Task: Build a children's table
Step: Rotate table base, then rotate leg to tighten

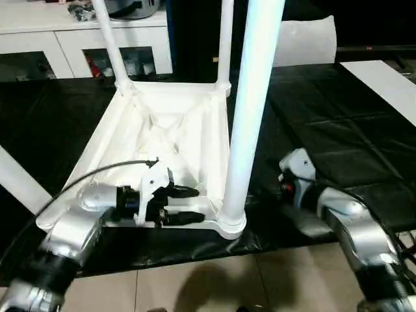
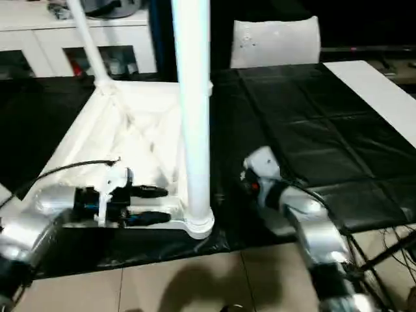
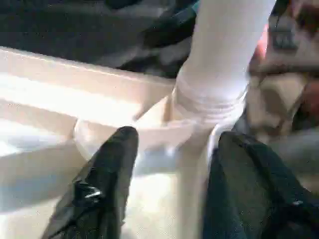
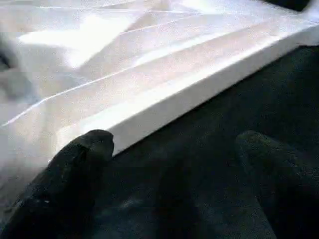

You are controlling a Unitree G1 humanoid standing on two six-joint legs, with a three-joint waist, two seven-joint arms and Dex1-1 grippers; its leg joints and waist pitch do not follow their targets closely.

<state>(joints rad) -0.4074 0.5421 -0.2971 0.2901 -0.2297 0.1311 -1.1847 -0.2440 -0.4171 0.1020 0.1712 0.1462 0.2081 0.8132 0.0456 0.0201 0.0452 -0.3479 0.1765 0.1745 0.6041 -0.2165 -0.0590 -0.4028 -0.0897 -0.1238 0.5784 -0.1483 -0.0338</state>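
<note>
Near-right leg stands seated in its socket; two far legs up too. Near-left corner unclear. My left end effector gapes beside tabletop; right end effector released.

Head stereo pair looking down on upturned tabletop, wrist cameras close — sharing its edge

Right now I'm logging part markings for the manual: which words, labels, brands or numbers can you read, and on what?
None can be read.
tabletop: plain white ribs, no marking.
legs: plain white.
cabinet: items behind its glass are too blurred to read.
</note>
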